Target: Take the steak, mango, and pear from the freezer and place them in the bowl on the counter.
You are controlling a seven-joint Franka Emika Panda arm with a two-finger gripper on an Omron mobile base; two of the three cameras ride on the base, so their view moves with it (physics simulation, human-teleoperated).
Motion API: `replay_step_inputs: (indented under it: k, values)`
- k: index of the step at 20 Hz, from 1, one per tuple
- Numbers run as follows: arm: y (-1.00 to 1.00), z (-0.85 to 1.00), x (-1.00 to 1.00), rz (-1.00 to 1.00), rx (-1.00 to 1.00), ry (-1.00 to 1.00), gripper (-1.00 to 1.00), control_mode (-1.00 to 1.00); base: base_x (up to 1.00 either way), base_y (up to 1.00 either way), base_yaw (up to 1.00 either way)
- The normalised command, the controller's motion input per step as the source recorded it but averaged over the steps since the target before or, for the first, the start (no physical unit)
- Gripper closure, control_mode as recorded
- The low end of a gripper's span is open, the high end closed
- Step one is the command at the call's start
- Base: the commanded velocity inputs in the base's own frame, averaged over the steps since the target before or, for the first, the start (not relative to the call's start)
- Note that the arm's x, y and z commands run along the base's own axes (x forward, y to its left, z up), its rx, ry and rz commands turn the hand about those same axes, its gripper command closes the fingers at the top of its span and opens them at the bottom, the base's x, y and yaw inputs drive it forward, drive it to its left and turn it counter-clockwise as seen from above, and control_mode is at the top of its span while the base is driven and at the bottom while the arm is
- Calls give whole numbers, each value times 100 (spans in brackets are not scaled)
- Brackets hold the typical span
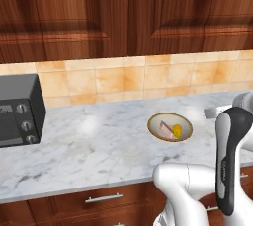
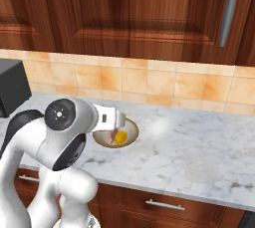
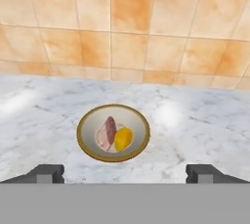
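While the two-finger gripper (image 3: 125, 173) hangs above the near part of the counter with its two small dark fingertips (image 3: 48, 173) spread wide apart and nothing between them, the shallow round tan-beige bowl with a darker brown rim (image 3: 84, 120) sits on the white-grey veined marble counter (image 3: 195, 125) just beyond it, roughly midway between the tips in the hand view. Inside the bowl lies the small flat pinkish-red steak with pale streaks (image 3: 106, 133), tilted up on its edge, and the small orange-yellow oval mango (image 3: 122, 139) rests touching its right side. In the left base view the bowl (image 1: 157, 120) stands towards the right half of the counter (image 1: 89, 146), with the steak (image 1: 166, 130) to the left of the mango (image 1: 177, 131), and a dark grey box-shaped appliance with three round knobs (image 1: 20, 109) stands well apart at the left end against the wall. In the right base view the robot's white arm hides the left part of the bowl (image 2: 133, 131), while the mango (image 2: 120, 137) shows inside it with a sliver of the steak (image 2: 110, 135) beside it. A backsplash of orange-beige square tiles (image 3: 127, 22) rises behind the counter, dark reddish-brown wooden wall cabinets (image 1: 123, 13) hang above that, and brown wooden drawers with metal bar handles (image 1: 103, 199) run below the counter edge. A long grey rod handle (image 2: 227, 10) shows upright at the upper right of the right base view.
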Motion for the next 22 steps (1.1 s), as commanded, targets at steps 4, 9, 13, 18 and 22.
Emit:
replay_step_inputs:
  k: [4,9,13,18,22]
  values:
    - [43,13,-69,0,-23,0,-100,-100,0,0,0]
    - [83,11,-47,0,-17,0,-100,-100,0,0,0]
    - [78,2,-36,0,-11,0,-100,-100,0,0,0]
    - [6,0,-13,0,-2,0,-100,100,-55,9,11]
    - [0,0,0,0,0,0,-100,100,-85,98,43]
